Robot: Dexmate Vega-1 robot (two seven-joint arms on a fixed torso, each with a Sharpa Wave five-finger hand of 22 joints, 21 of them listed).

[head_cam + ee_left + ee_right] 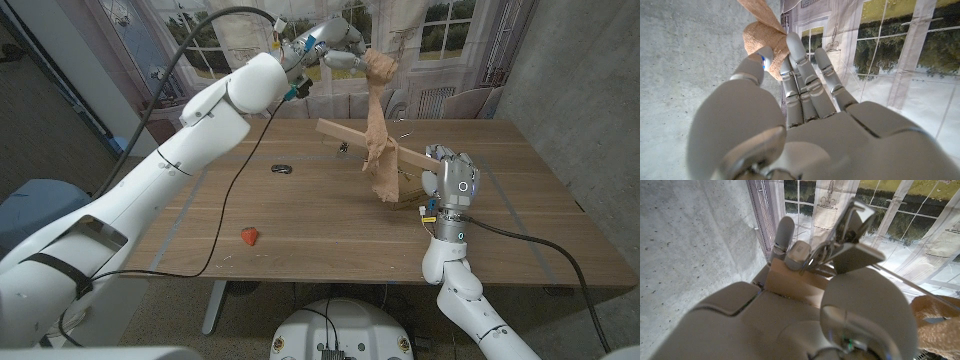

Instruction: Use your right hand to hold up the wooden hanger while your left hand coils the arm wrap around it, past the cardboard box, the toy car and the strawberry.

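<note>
— What do we have behind the wooden table [300,215]?

— We see a printed backdrop [440,40] of white-framed windows with trees and grass, stretched across the far side.

— And the sides?

— On the right we see a grey concrete wall [575,90]. At far left we find a darker grey panel [50,110], with something blue [30,205] low beside it.

— The floor?

— Grey and speckled under the table's near edge, in even light.
</note>
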